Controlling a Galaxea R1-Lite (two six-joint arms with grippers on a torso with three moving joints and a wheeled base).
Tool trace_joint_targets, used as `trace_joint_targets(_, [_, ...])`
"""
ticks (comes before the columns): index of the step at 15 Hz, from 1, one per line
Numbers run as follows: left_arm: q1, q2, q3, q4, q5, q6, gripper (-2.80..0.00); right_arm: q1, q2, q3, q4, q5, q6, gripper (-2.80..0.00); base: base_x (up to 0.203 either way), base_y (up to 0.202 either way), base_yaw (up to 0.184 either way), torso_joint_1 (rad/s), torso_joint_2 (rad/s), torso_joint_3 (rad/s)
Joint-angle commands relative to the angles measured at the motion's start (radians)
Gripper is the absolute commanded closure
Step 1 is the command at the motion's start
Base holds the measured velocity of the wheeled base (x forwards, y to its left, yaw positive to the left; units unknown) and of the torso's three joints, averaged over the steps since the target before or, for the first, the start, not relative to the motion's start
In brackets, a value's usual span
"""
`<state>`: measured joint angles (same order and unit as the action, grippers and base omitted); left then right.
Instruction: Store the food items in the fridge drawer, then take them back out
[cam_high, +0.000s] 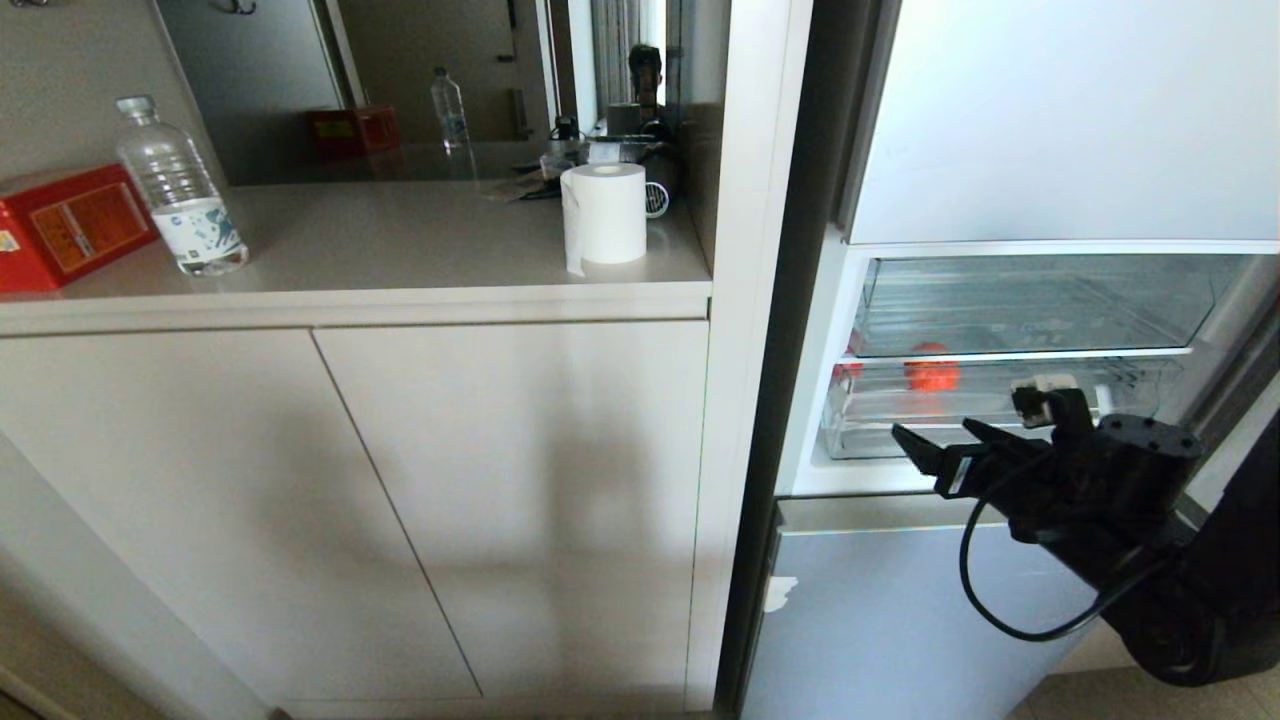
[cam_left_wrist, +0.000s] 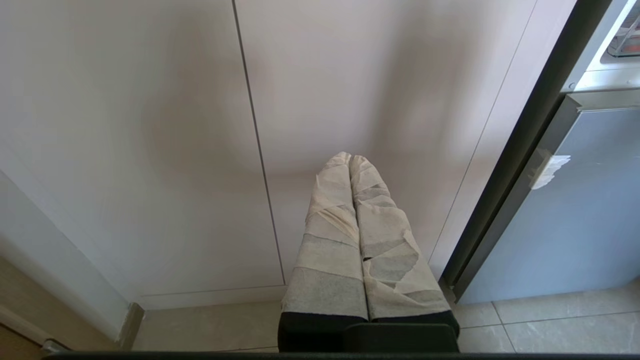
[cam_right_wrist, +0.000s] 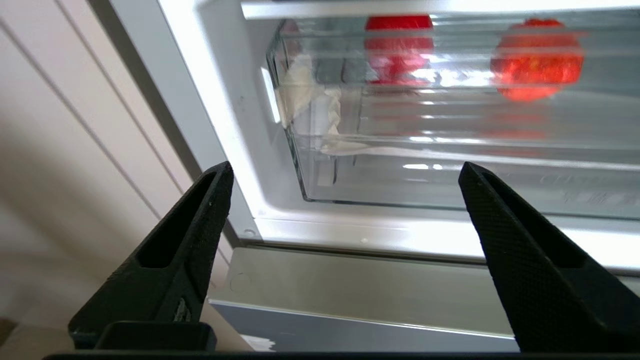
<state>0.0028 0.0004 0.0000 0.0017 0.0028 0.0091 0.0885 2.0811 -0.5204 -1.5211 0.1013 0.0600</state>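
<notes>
My right gripper (cam_high: 950, 440) hangs outside the fridge (cam_high: 1060, 130), jaws spread wide, holding nothing. Fridge drawer (cam_right_wrist: 450, 175) sits pushed in at its 12 o'clock. Two red fruits (cam_right_wrist: 537, 60) lie inside, well apart. My left gripper (cam_left_wrist: 352, 160) points at the cabinet doors (cam_left_wrist: 150, 125), taped fingers pressed together.

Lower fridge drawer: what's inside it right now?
Two red round fruits sit inside the lower fridge drawer, seen through its clear front. Its back and right end are hidden.
</notes>
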Motion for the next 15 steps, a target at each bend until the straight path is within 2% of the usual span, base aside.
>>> trace_joint_targets(1, [0.0, 0.001, 0.0, 0.0, 0.0, 0.0, 0.0, 0.056, 0.051, -0.018, -0.009, -0.062, -0.002, -2.8, 0.0, 0.0, 0.0, 0.0, 0.0, 0.0])
trace_joint_targets(5, [0.0, 0.001, 0.0, 0.0, 0.0, 0.0, 0.0, 0.117, 0.107, -0.084, -0.009, -0.176, -0.004, -2.8, 0.0, 0.0, 0.0, 0.0, 0.0, 0.0])
trace_joint_targets(10, [0.0, 0.001, 0.0, 0.0, 0.001, 0.0, 0.0, 0.132, 0.167, -0.199, -0.009, -0.242, -0.005, -2.8, 0.0, 0.0, 0.0, 0.0, 0.0, 0.0])
trace_joint_targets(15, [0.0, 0.001, 0.0, 0.0, 0.0, 0.0, 0.0, 0.131, 0.223, -0.268, -0.009, -0.25, -0.006, -2.8, 0.0, 0.0, 0.0, 0.0, 0.0, 0.0])
